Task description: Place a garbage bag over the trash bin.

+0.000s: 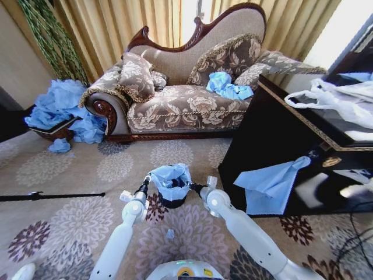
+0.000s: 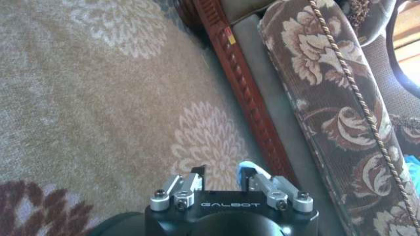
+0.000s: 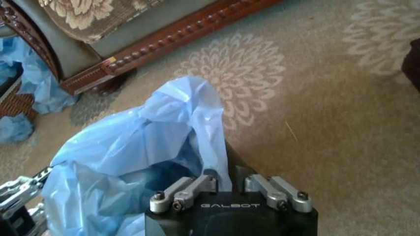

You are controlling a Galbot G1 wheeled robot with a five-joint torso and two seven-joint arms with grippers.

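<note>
The right hand (image 1: 194, 188) sits at the right edge of the bin (image 1: 173, 202), fingers narrowly parted around a fold of the bag (image 1: 171, 178); whether it truly pinches the film I cannot tell. The right wrist view shows the bag's edge rising between its fingers (image 3: 204, 183). The left hand (image 1: 143, 188) is at the bin's left edge, fingers slightly apart, with a scrap of blue at one fingertip (image 2: 248, 172); whether it has hold of that I cannot tell either.

The bag is draped into and over the bin, its mouth open and its middle sunk inside. The rim looks mostly covered, yet the film stands up in loose peaks instead of lying snug against the sides, so I judge the task nearly done: the edge needs pulling down all round.

The bin stands on the carpet (image 1: 70, 192), before the sofa (image 1: 180, 105).
</note>
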